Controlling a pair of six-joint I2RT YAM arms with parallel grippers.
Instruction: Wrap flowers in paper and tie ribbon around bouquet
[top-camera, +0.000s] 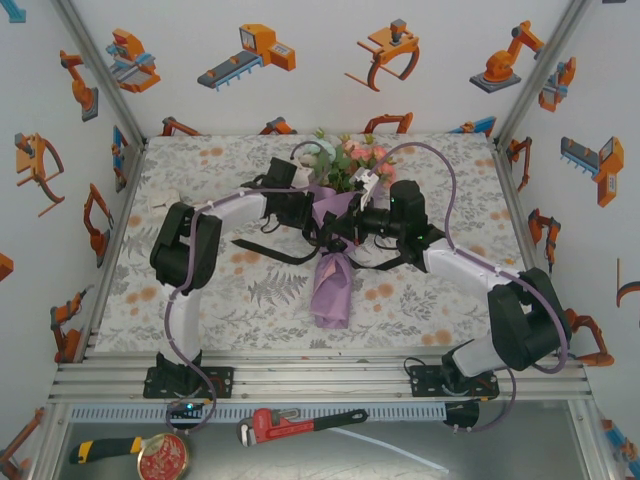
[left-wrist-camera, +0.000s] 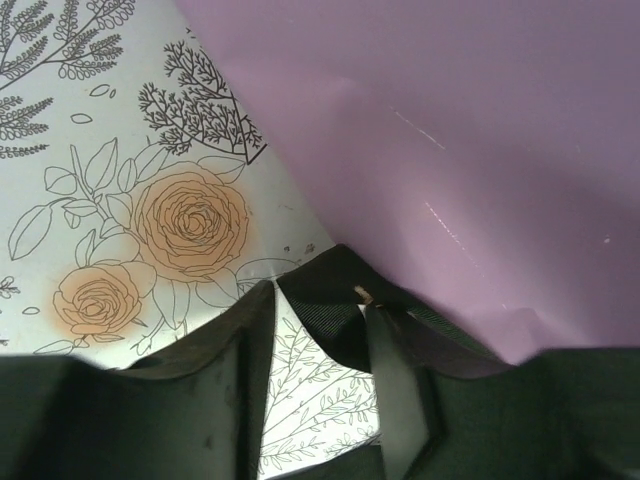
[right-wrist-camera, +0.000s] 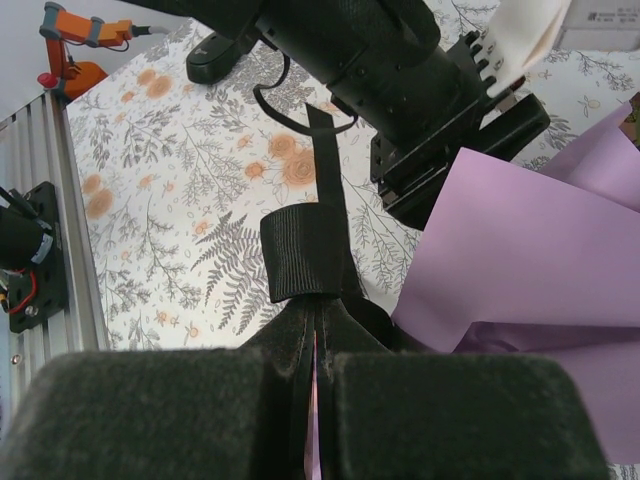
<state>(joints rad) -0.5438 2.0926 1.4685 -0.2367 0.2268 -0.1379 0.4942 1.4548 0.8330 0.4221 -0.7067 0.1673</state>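
From above, the bouquet (top-camera: 332, 275) lies mid-surface (top-camera: 200, 300), its long axis running near to far with the flowers (top-camera: 350, 155) at the far end. Both arms meet at its waist.

Left wrist: the left jaws stand apart, the ribbon (left-wrist-camera: 325, 310) across their tips under the paper (left-wrist-camera: 450, 150).

Right wrist: the right jaws are pressed together, pinching the ribbon beside the paper.

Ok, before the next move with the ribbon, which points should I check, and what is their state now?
1. Right end effector shut on the ribbon: ok.
2. Left end effector closed on the ribbon: not ok, jaws stand apart, ribbon at its fingertips.
3. Paper wrapped around the flowers: ok.
4. Ribbon tied around the paper: cannot tell.
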